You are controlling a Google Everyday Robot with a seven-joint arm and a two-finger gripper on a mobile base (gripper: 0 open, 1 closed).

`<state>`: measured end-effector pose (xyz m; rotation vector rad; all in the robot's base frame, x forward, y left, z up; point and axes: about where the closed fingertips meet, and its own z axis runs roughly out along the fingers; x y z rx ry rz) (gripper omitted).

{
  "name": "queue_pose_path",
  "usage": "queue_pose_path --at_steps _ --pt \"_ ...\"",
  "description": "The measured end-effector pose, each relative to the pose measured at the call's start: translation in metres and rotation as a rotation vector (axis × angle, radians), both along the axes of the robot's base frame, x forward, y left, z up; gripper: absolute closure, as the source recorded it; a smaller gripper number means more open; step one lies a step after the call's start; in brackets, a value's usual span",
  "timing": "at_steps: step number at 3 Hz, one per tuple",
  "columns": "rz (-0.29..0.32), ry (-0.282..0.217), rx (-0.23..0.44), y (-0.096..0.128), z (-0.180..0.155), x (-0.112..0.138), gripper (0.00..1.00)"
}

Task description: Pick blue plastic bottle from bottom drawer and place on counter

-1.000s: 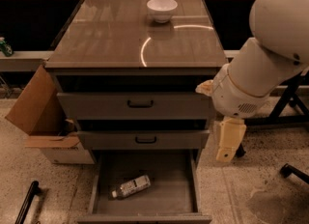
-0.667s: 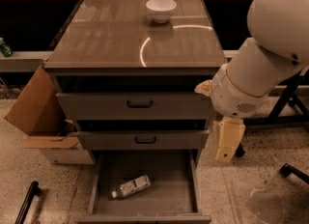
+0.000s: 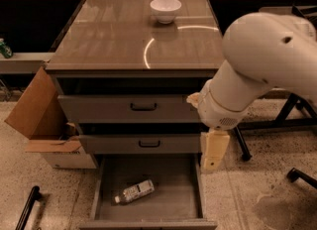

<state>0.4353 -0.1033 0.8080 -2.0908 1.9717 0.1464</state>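
Heads up on clearances: the bottom drawer (image 3: 173, 194) is pulled out, and your bottle (image 3: 134, 192) lies on its side on the flat grey floor of it. It sits left of centre and runs diagonally, white cap toward the front-left corner. It's clear of all four walls, with more bare floor on its right than on its left. The middle drawer (image 3: 109, 143) front hangs over the back of that opening, so the way in from above is only the front part. Your tool (image 3: 214, 150) is a cream, blocky slab hanging straight down off the fat white arm (image 3: 257, 65). It's just outside the drawer's right wall, level with the middle drawer front and well apart from the bottle. Can't tell if it's open or closed from here. The bench (image 3: 109, 40) is a glossy brown-grey slab with faint tile lines and a curved light reflection. A smooth white bowl (image 3: 165, 10) sits near its back edge, and the rest of the top shows only reflections. A cardboard box (image 3: 34, 105) with its flap up crowds the cabinet's left side, and black chair legs (image 3: 297, 174) sit on the speckled floor (image 3: 44, 179) to the right.
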Motion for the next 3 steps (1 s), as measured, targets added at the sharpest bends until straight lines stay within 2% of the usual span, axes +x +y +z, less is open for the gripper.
queue_pose_path --at_steps 1,3 --pt "0.049 0.000 0.015 0.036 -0.057 0.018 0.00" --pt "0.096 0.060 0.069 0.095 -0.148 0.024 0.00"
